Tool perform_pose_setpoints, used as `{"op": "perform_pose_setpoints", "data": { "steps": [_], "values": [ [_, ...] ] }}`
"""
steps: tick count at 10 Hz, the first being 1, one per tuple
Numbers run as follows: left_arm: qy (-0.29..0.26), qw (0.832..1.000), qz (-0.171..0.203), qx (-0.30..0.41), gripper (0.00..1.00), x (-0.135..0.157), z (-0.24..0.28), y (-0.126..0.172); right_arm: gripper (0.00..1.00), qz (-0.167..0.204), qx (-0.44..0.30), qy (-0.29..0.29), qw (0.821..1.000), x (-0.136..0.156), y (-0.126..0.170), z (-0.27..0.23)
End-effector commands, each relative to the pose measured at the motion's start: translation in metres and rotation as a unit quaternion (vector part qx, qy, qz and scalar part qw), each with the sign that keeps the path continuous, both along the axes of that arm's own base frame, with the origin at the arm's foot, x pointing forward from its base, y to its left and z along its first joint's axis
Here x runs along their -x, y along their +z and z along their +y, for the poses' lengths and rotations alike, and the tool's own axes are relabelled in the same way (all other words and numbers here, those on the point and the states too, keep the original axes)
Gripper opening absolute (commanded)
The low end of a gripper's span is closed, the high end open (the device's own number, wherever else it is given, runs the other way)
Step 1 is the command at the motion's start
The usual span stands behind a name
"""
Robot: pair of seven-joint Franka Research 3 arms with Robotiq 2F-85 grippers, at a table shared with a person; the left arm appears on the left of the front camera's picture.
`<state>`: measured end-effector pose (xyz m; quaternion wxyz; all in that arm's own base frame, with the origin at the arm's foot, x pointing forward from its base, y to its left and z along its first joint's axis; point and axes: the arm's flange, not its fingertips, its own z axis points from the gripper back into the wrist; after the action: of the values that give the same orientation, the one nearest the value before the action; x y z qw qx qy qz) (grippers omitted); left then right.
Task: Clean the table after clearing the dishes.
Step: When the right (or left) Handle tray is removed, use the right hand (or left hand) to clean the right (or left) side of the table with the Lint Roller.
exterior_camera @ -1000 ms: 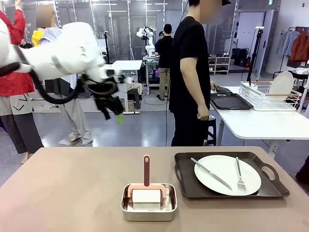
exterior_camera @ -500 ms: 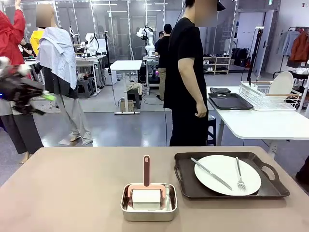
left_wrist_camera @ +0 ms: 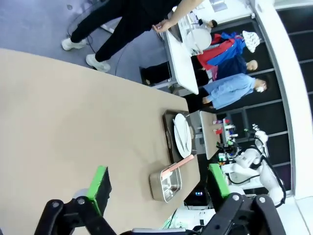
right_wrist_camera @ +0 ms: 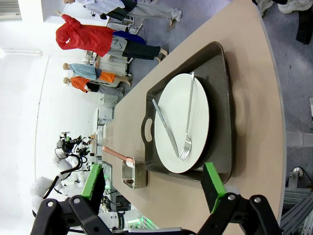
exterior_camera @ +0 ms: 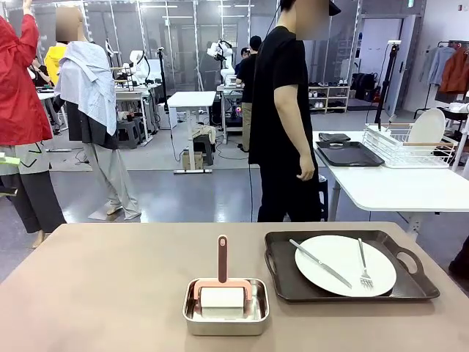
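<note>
Right wrist view | right gripper wide open, empty | plate on tray just ahead of it | left gripper wide open, empty, above table

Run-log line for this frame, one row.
left gripper: open, over table | right gripper: open, off to the side of tray | tray: on table, holds plate, knife, fork | steel pan: mid-table

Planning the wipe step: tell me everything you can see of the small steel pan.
The steel pan is small, square and shallow, with rounded corners and shiny metal walls. It sits flat on the table near the robot-side edge, close beside the dark tray. Inside rests a white block on a salmon-pink holder whose handle juts past the far rim.
</note>
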<state>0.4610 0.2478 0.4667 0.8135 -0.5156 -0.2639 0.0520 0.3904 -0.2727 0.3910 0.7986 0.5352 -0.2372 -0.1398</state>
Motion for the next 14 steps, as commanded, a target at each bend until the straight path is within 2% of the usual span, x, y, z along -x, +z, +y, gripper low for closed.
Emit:
{"op": "perform_pose_setpoints", "data": {
  "steps": [1,2,14],
  "values": [
    [0.006,1.000,-0.011,0.023,1.00,-0.001,0.015,-0.009,1.00,-0.004,-0.003,0.001,1.000,0.003,0.002,0.001],
    [0.000,1.000,0.000,0.000,1.00,0.000,0.000,0.000,1.00,-0.004,-0.003,0.001,1.000,0.003,0.002,0.001],
    [0.000,1.000,0.000,0.000,1.00,0.000,0.000,0.000,1.00,-0.004,-0.003,0.001,1.000,0.003,0.002,0.001]
  ]
}}
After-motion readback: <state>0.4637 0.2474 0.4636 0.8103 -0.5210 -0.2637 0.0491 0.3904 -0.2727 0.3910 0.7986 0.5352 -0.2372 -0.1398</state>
